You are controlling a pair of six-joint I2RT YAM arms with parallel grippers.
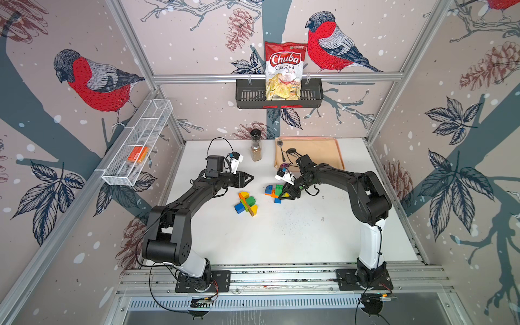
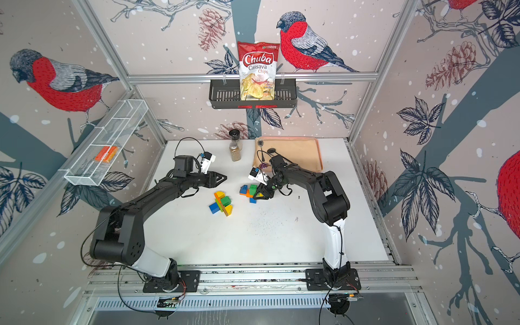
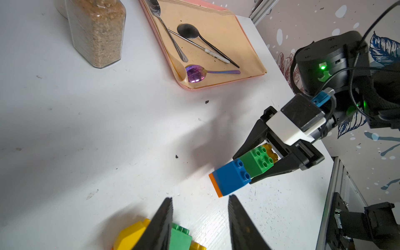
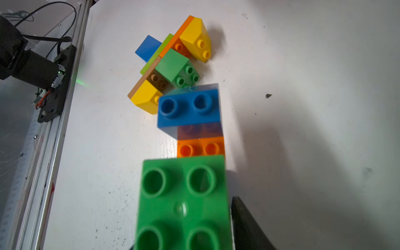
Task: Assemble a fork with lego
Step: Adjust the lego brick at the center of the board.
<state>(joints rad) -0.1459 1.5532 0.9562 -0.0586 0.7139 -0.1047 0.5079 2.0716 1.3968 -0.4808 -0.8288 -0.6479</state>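
Observation:
A lego row of blue [image 3: 229, 179], green [image 3: 256, 162] and yellow bricks on a long orange one lies in front of my right gripper [image 3: 243, 168] [image 1: 287, 194] [image 2: 259, 194]. The gripper's fingers are part open around the green brick [image 4: 184, 201]. A second lego cluster [image 1: 246, 202] [image 2: 222, 203] [image 4: 173, 62] of yellow, green, blue, orange, lime and brown bricks rests on the white table to its left. My left gripper [image 3: 200, 198] [image 1: 250, 177] hovers just behind that cluster, open, with nothing between its fingers.
A spice jar [image 1: 256, 147] stands at the back of the table, beside a tan tray [image 1: 318, 153] holding spoons. On the left wall, a wire basket [image 1: 135, 146] contains a smooth orange block [image 1: 138, 154]. A chips bag [image 1: 284, 70] stands in a black basket on the back wall.

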